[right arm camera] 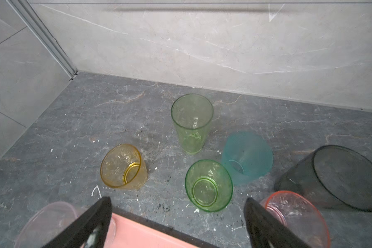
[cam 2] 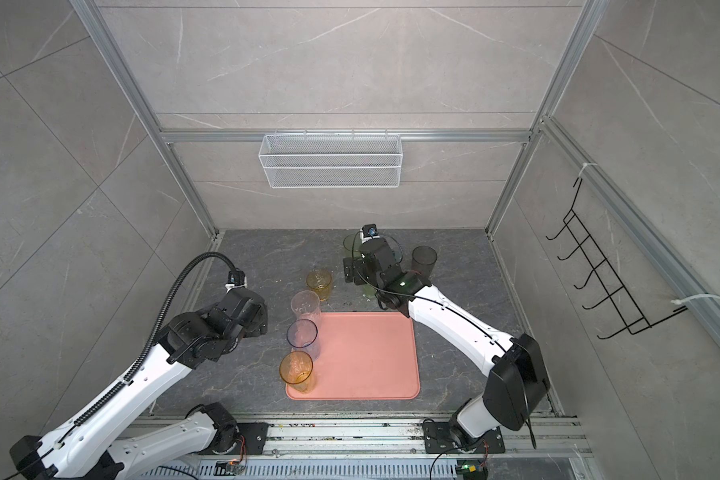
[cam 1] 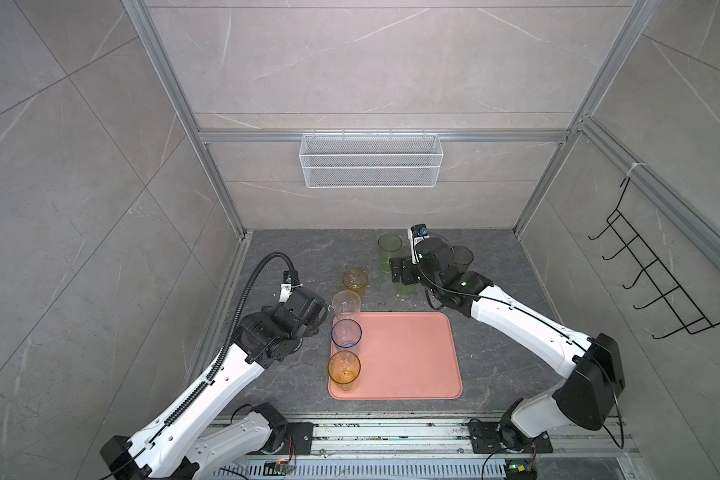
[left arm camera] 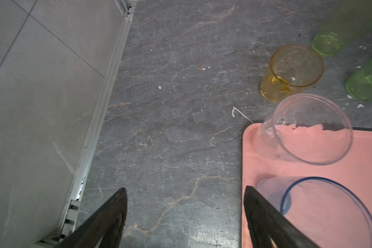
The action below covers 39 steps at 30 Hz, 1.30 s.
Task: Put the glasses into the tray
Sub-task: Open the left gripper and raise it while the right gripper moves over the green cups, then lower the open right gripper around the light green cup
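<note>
Three pale marbled walls (cam 1: 371, 62) around dark veined stone tabletop (cam 1: 300, 257); rounded pink tray (cam 1: 412, 357), see-through tumblers (cam 1: 346, 332); left gripper (left arm camera: 185, 188), right gripper (right arm camera: 178, 198) spread wide, empty.

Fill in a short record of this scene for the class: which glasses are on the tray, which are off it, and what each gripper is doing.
Tray: salmon-pink tray, on the dark counter
On tray: clear tumbler, blue tumbler, tall amber tumbler, in a row along the left-arm side
Off tray: short amber glass, tall green glass, short green glass, teal glass, smoky glass, pink glass
Left gripper: open, empty, at the tray's edge
Right gripper: open, empty, over the off-tray glasses
Remaining: six glasses
</note>
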Each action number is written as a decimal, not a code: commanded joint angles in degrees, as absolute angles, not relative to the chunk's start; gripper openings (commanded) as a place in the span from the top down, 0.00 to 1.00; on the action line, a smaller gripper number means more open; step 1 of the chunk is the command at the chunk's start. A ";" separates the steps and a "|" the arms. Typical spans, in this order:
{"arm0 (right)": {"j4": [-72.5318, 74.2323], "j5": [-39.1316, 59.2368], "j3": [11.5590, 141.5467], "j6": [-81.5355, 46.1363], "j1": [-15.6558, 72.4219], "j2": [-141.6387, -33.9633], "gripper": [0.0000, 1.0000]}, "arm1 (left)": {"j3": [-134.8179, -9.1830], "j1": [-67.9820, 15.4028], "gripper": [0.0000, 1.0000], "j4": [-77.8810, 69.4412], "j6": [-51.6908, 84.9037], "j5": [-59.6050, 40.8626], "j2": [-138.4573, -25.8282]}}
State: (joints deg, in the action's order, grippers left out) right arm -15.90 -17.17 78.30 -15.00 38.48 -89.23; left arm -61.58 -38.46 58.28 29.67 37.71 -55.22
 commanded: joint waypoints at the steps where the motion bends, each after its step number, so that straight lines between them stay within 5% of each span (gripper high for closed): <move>1: -21.41 -18.23 84.43 -16.08 37.34 -93.21 0.03 | -59.62 -36.42 0.09 55.52 25.84 40.69 -52.31; 7: -24.86 -16.37 93.56 -18.72 33.62 -100.23 0.03 | -56.70 -35.91 0.00 53.51 24.89 39.86 -49.68; 26: -28.10 -11.27 107.67 -23.46 27.81 -114.02 0.07 | -55.34 -35.90 0.00 52.40 24.01 39.78 -43.93; 39: -34.12 -10.02 118.34 -23.72 27.73 -123.71 0.19 | -53.62 -36.01 0.00 47.51 21.59 31.45 -39.53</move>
State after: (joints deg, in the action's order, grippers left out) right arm -30.55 -10.37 115.13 -22.96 27.83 -121.36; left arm -53.74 -36.05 50.09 23.40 32.71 -40.38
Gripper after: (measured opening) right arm 0.811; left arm 0.997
